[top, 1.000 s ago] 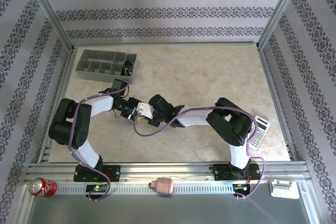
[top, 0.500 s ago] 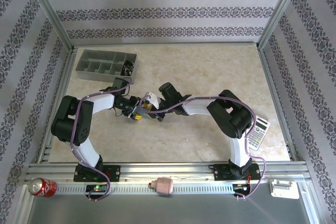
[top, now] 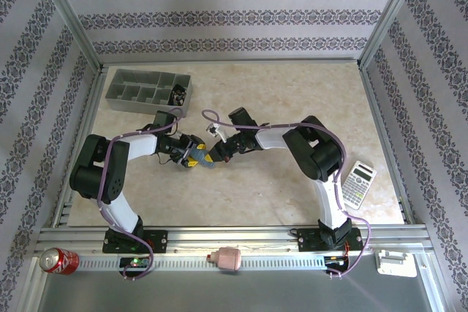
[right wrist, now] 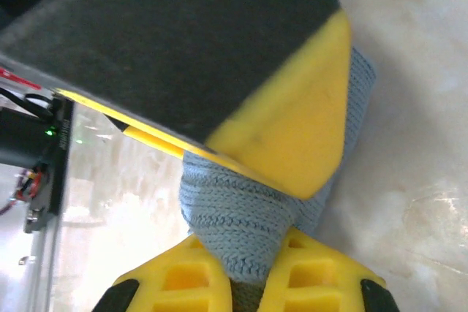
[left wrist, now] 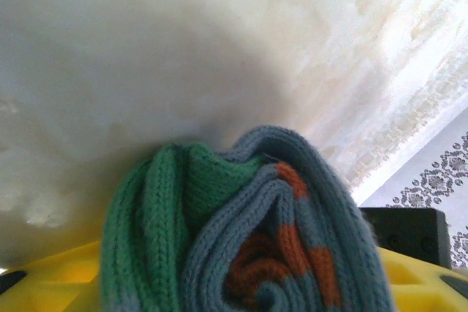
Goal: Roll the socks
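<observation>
Holding teal-and-orange-banded blue-grey knit sock roll [left wrist: 241, 231] near grey compartment tray [top: 148, 91]: left hand [top: 191, 157] half-open around bulk, right hand [right wrist: 248, 283] pinched on outer fold. Soft, springy; probably unrolls unless gripped deep.

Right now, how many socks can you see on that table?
1: a blue-grey knitted sock with green and orange bands, bunched between the left gripper and right gripper. Another sock may be hidden inside the bundle.

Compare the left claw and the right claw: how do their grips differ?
The left claw stands about half wide, around the whole rolled blue-grey knitted sock. The right claw is shut and pinches only a thin fold of it. Both hold that same sock.
</observation>
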### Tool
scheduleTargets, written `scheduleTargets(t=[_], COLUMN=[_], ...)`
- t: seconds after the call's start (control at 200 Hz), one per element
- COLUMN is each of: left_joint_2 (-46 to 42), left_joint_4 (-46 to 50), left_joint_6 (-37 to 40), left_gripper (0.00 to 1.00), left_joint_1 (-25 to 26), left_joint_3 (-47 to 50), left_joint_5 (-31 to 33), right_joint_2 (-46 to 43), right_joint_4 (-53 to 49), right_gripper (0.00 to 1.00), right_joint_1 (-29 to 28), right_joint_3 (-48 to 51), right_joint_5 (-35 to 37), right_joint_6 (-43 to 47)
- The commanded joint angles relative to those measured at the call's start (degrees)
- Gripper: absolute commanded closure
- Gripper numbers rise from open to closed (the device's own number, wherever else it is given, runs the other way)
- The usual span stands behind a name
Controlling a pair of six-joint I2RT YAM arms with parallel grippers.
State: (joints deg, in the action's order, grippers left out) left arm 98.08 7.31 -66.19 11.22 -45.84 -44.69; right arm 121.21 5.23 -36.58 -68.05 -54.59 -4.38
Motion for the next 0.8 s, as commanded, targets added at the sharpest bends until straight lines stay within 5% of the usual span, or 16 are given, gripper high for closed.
scheduleTargets(t=[0.0, 0.799], left_joint_2=[2.11, 5.31], left_joint_4=[-11.88, -12.17], left_joint_6=[3.01, 7.16], left_gripper=[0.44, 0.39], left_joint_1=[0.55, 3.17], left_joint_3=[1.36, 0.77], left_joint_5=[1.02, -0.67], right_joint_2=[4.57, 7.35], right_joint_4=[-9.05, -1.74], right_gripper=[1.0, 1.0], right_joint_1=[0.02, 2.62], right_joint_3=[0.11, -1.43], right_joint_5=[-4.16, -12.9], right_joint_6=[-6.26, -18.53])
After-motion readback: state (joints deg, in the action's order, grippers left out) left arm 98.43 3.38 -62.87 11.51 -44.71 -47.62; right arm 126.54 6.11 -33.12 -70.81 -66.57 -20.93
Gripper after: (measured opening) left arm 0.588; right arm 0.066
